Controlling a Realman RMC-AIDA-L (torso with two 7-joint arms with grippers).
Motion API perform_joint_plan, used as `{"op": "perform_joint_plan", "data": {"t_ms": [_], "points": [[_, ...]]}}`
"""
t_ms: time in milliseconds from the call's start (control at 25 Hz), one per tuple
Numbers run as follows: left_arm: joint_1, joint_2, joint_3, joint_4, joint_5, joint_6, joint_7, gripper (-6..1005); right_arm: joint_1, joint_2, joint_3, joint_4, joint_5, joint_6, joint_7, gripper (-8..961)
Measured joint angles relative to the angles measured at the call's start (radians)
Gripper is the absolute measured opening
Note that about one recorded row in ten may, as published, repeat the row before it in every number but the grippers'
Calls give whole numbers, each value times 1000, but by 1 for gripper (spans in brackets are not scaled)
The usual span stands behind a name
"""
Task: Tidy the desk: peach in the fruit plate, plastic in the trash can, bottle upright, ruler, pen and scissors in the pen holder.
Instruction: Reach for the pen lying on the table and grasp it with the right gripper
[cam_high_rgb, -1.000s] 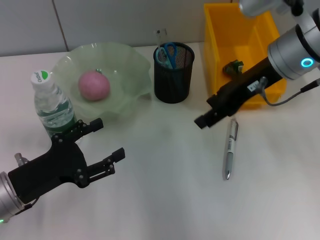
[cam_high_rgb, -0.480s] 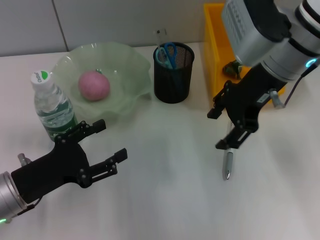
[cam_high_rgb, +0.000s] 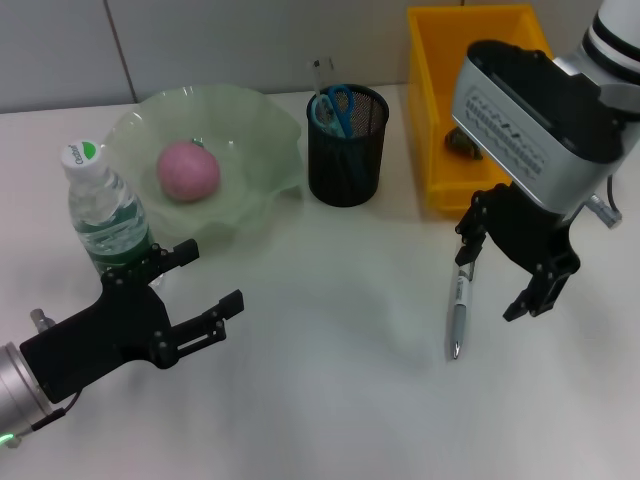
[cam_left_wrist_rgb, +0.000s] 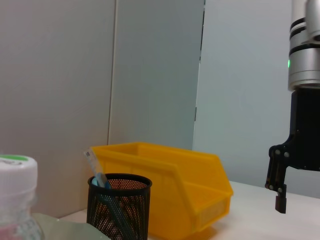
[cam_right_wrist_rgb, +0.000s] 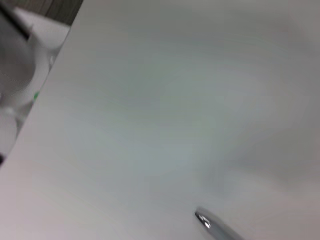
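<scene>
**Pen could roll away from a crooked grab**

My right pincer hangs wide open over the pen, which lies flat on the desk beside the yellow bin. If one finger lands first, I think it skids away. My left pincer, open, idles near the bottle.

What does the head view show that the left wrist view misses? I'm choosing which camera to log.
Of the two, only the head view shows the pen on the table, the peach in the fruit plate, and the open left gripper. The left wrist view adds nothing of its own. Both show the pen holder, the yellow bin, the bottle and the open right gripper.
</scene>
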Motion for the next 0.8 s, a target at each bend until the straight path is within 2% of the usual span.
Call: {"op": "perform_joint_plan", "data": {"t_ms": [160, 400, 560, 680, 800], "points": [[-5, -2, 0, -2, 0, -4, -10, 842, -4, -3, -12, 5, -14, 13, -112, 746], [-16, -2, 2, -2, -2, 2, -18, 842, 34, -49, -71, 80, 53, 21, -219, 745], [-13, -3, 0, -2, -10, 6, -16, 842, 60, -58, -94, 134, 54, 46, -268, 745], [-12, -3, 0, -2, -13, 6, -12, 842, 85, -56, -97, 184, 43, 77, -337, 745], [-15, -3, 3, -2, -14, 1, -12, 842, 93, -38, -98, 210, 5, 130, -408, 745]]}}
